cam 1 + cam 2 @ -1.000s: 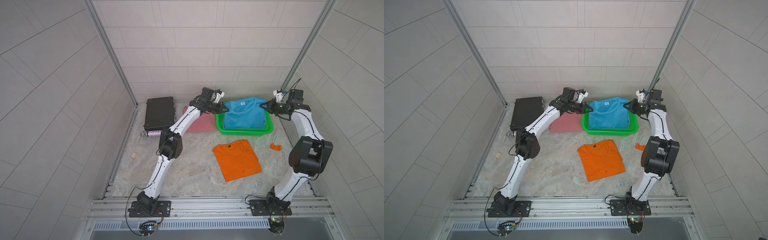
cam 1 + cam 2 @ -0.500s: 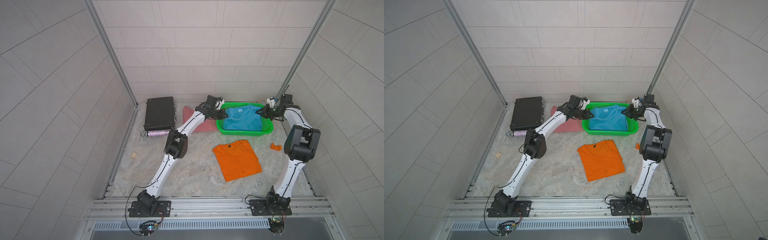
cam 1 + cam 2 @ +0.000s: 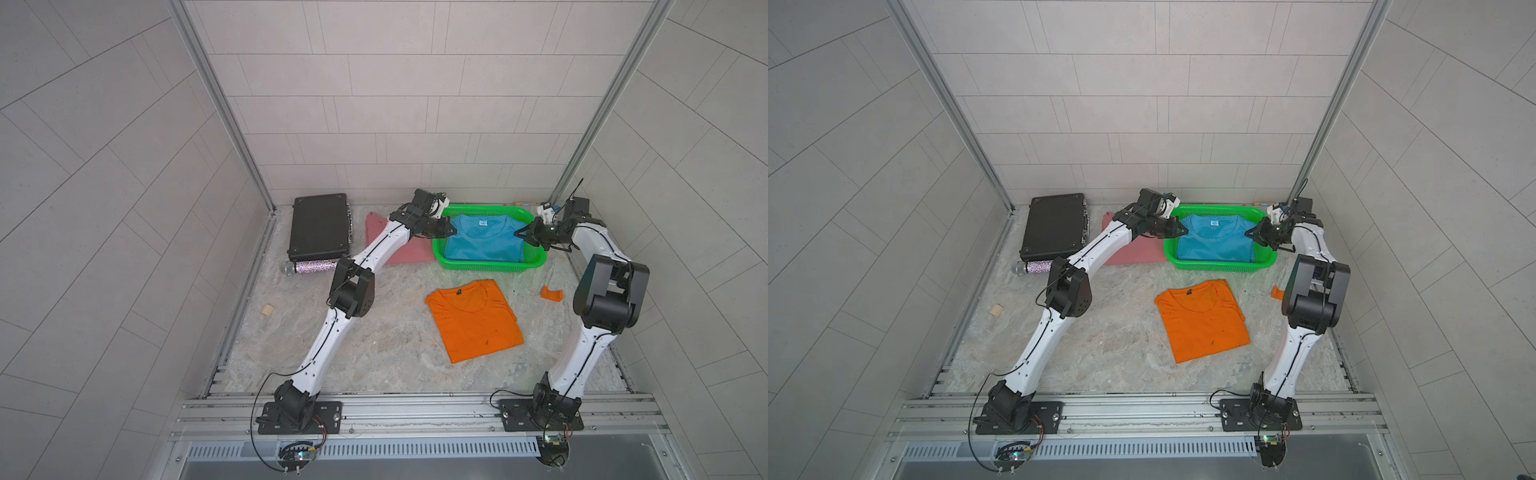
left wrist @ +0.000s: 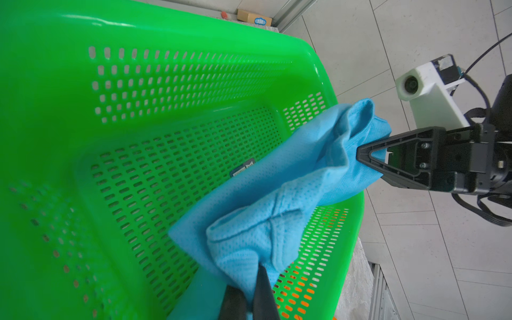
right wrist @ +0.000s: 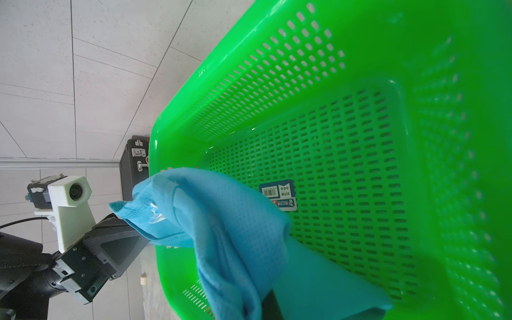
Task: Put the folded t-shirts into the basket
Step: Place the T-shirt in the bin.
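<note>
Your left claw (image 3: 450, 230) and right claw (image 3: 520, 233) pinch blue shirt (image 3: 484, 245) over basket (image 3: 490, 266) | orange shirt (image 3: 473, 322) nearby on desk (image 3: 374, 345) | pink shirt (image 3: 409, 257) under your left arm (image 3: 384, 245), beside case (image 3: 320, 226)

Twin arms: white shells, black joints.
Left arm (image 3: 328, 336) and right arm (image 3: 582, 357) share tapered white links, a thin black cable line down each, boxy black elbow housings (image 3: 353, 291), and a black base plate (image 3: 328, 411) with silver screws. Right gripper (image 4: 360, 153): black, triangular in profile, small screw heads; white moulded wrist camera housing (image 4: 426, 94) on it, top seemingly taped.
</note>
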